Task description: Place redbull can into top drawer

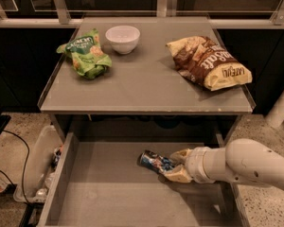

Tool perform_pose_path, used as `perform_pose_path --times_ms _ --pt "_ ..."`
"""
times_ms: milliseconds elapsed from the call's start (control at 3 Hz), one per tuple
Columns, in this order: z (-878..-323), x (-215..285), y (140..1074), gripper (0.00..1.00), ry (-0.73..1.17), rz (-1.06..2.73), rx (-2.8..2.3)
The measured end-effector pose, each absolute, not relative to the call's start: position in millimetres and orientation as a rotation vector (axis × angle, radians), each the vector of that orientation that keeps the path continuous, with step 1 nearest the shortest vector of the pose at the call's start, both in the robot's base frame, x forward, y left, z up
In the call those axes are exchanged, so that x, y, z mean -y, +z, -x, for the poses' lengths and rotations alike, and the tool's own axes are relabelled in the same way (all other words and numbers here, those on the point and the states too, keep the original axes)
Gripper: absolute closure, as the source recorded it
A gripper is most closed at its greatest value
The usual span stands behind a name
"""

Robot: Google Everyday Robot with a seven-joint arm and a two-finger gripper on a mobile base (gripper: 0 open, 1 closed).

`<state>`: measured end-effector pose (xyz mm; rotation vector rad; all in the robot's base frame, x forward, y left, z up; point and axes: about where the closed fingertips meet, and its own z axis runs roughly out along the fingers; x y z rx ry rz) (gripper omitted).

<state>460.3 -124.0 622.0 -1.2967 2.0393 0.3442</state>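
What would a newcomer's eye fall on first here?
The white arm reaches from the right into the open top drawer, its gripper holding the redbull can between the fingers. On the grey table above lie a green snack bag, a white bowl and a brown chip bag.
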Motion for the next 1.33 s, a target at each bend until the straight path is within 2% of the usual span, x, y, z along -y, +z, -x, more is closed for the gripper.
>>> perform_pose_path --times_ms 1000,1333 --pt "-460.8 123.2 621.6 0.13 0.345 1.297 -2.039" --pt "-460.8 123.1 621.6 0.00 0.345 1.297 -2.039"
